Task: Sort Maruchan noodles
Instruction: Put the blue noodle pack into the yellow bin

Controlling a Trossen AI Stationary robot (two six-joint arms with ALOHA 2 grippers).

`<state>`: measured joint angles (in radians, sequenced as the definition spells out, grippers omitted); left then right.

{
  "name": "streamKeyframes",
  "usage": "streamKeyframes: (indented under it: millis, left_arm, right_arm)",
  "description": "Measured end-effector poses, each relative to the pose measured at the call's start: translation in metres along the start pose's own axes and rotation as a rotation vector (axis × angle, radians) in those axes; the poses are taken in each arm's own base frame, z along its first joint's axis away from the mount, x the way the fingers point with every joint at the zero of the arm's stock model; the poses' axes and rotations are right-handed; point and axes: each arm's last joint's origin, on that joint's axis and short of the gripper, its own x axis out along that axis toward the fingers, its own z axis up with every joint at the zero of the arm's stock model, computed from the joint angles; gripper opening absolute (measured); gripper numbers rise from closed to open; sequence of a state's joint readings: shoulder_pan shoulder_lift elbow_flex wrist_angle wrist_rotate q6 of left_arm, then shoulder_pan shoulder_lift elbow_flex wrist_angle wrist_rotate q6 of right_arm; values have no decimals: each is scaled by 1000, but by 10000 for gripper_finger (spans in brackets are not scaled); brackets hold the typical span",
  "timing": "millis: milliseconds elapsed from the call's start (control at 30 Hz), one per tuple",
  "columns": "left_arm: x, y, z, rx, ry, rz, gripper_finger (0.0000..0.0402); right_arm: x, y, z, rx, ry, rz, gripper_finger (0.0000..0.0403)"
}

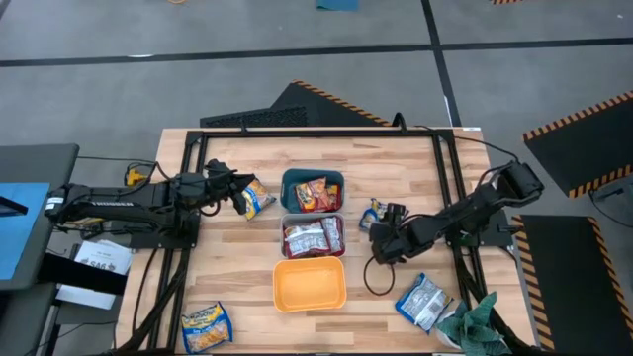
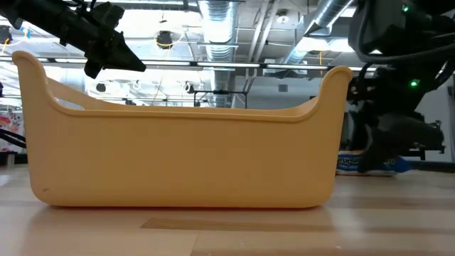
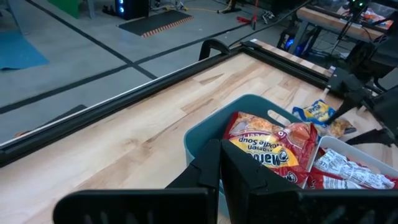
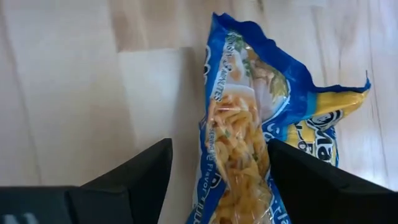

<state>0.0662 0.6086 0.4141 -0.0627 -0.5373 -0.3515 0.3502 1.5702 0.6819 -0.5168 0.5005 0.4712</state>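
My left gripper (image 1: pixel 240 193) is shut on nothing, high above a yellow-and-blue Maruchan packet (image 1: pixel 256 199) just left of the teal bin (image 1: pixel 336 178). That bin holds red-orange packets. My right gripper (image 1: pixel 379 229) points steeply down, open, over another yellow-and-blue packet (image 4: pixel 245 118) that lies crumpled on the wood right of the bins. Its fingers (image 4: pixel 140 177) stand on either side of this packet. A white bin (image 1: pixel 286 237) holds silver-white packets. The orange bin (image 1: pixel 310 287) stands nearest the front edge. My left gripper holds nothing between the two fingers, which come about level from the table's left. The packet just left of the teal bin lies below the fingertips, on the table. My right gripper: whether its fingers touch the packet between them, I cannot tell.
A yellow packet (image 1: pixel 206 326) lies at the near left corner. A silver-and-blue packet (image 1: pixel 423 302) lies at the near right beside a green rag (image 1: pixel 477 321). A black frame (image 1: pixel 316 132) borders the table. In the low view the orange bin (image 2: pixel 178 156) blocks most of the scene.
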Motion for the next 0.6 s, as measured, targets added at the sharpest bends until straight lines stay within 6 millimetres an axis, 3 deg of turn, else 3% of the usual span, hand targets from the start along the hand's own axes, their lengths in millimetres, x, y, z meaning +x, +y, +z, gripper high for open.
streamKeyframes:
  millis: [133,300,433,600]
  left_arm:
    - [0,0,0,0,0,0,0]
    - [0,0,0,1,0,0,0]
    - [0,0,0,1,1,0,0]
    - [0,0,0,11,0,0,0]
  right_arm:
    - [3,-1,-2,25,21,-36,216]
    - [-7,-9,-2,67,95,-110,33]
    - [-25,-14,7,86,107,-93,17]
    - [-60,-16,24,108,-58,-85,12]
